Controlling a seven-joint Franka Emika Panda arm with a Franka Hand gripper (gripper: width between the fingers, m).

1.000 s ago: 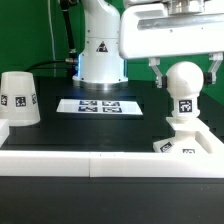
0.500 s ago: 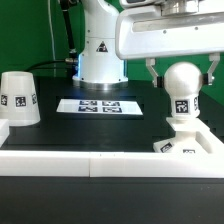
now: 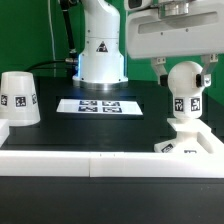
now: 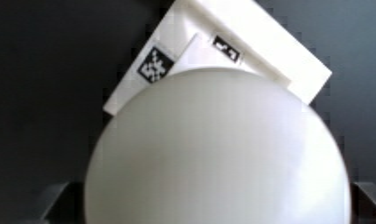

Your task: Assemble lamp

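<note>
On a black table (image 3: 90, 132) before a green wall (image 3: 25, 30), the claw (image 3: 186, 70) is closed on the bulb (image 3: 186, 90), which hides most of the base (image 4: 256, 52) in the wrist view.

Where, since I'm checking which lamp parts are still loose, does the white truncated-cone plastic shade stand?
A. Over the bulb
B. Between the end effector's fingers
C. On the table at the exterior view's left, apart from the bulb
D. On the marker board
C: the white truncated-cone plastic shade stands alone on the black table at the exterior view's left, well apart from the round-headed white bulb, which stands on the flat square white base.
</note>
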